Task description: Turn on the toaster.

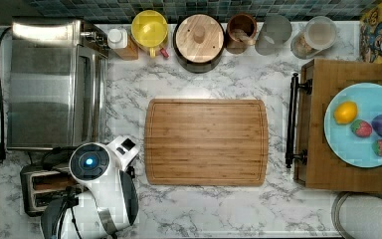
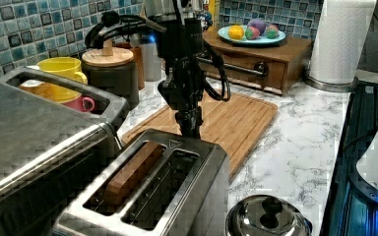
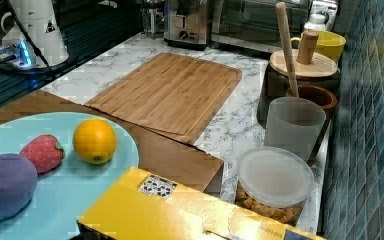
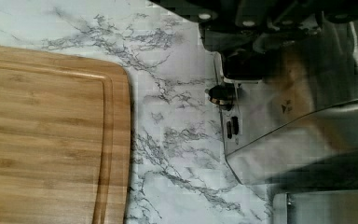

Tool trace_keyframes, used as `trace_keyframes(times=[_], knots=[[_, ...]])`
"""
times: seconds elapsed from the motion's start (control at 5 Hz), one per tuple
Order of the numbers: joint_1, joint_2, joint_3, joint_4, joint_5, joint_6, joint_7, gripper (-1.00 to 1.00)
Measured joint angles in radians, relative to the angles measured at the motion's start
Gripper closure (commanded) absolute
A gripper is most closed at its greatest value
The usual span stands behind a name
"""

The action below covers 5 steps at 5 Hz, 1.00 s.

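Claw (image 2: 189,129) at toaster (image 2: 147,191) far end | grip state: cannot tell

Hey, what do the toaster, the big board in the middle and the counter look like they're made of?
Toaster: brushed steel by the look, a silvery shell with dull reflections. Board: wood, maybe bamboo, with tan striped grain and a groove round the edge. Counter: white with grey veins like marble, though it could be a printed laminate.

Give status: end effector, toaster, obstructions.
End effector low at the toaster end facing the cutting board. Toaster holds a brown slice in one slot. Lever hidden behind the arm; nothing seen blocking.
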Motion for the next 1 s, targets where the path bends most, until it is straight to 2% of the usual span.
trace_keyframes(times=[0.6, 1.0], knots=[[-0.014, 0.038, 0.012, 0.002, -0.004, 0.014, 0.001, 1.0], [-0.017, 0.081, 0.028, -0.002, -0.042, 0.072, 0.018, 1.0]])
